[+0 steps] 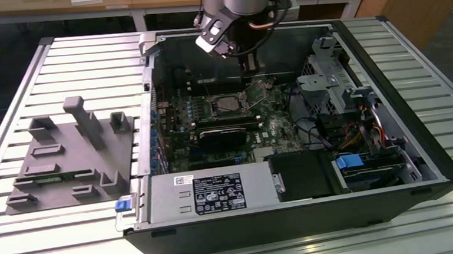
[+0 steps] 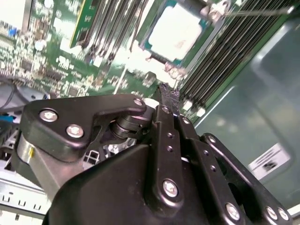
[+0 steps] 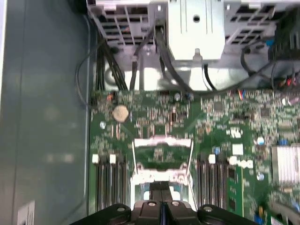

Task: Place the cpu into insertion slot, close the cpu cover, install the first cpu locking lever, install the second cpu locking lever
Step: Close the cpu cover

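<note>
The open black metal computer case [image 1: 295, 224] holds a green circuit board [image 1: 283, 129], a grey box-shaped power supply [image 1: 214, 192] and a metal drive cage [image 1: 330, 79]. The small square cpu [image 2: 177, 30] with its silver-grey top sits in the dark-rimmed insertion slot [image 1: 210, 106] on the board. The thin metal cpu cover [image 3: 162, 139] is raised beside the slot and is not closed over the chip. The black gripper [image 2: 168, 90] hangs inside the case just above the slot. Its fingers [image 2: 165, 117] are pressed together and hold nothing.
</note>
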Robot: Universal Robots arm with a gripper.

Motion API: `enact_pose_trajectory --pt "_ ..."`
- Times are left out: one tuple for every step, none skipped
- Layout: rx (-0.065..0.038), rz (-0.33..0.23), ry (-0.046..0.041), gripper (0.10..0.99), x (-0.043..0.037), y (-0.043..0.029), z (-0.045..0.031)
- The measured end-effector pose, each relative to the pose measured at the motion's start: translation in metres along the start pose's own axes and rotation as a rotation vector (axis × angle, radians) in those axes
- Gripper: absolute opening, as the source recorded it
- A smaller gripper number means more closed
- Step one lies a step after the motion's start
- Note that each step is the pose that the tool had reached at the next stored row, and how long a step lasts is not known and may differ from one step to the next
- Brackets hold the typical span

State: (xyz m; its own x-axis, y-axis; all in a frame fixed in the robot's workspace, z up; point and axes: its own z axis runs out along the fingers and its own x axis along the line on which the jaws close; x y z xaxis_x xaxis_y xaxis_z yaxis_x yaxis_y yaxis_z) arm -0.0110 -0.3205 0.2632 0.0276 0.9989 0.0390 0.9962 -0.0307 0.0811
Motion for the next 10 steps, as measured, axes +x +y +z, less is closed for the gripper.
enact_pose_trajectory --pt "0.001 0.000 0.0000 0.102 0.0001 0.0035 0.0003" --pt "0.002 0.000 0.0000 0.102 0.0002 0.0071 0.0006" --pt "0.002 0.000 0.0000 0.102 0.0003 0.0105 0.0009" --pt "0.003 0.000 -0.0001 0.102 0.0005 0.0141 0.0012" --pt "0.004 0.000 -0.0001 0.102 0.0006 0.0174 0.0014" --pt "0.005 0.000 -0.0002 0.102 0.0007 0.0208 0.0017" --pt "0.006 0.000 -0.0004 0.102 0.0009 0.0242 0.0019" --pt "0.007 0.000 -0.0005 0.102 0.0010 0.0277 0.0022" --pt "0.008 0.000 -0.0004 0.102 0.0012 0.0312 0.0025" --pt "0.009 0.000 -0.0003 0.102 0.0013 0.0346 0.0029"
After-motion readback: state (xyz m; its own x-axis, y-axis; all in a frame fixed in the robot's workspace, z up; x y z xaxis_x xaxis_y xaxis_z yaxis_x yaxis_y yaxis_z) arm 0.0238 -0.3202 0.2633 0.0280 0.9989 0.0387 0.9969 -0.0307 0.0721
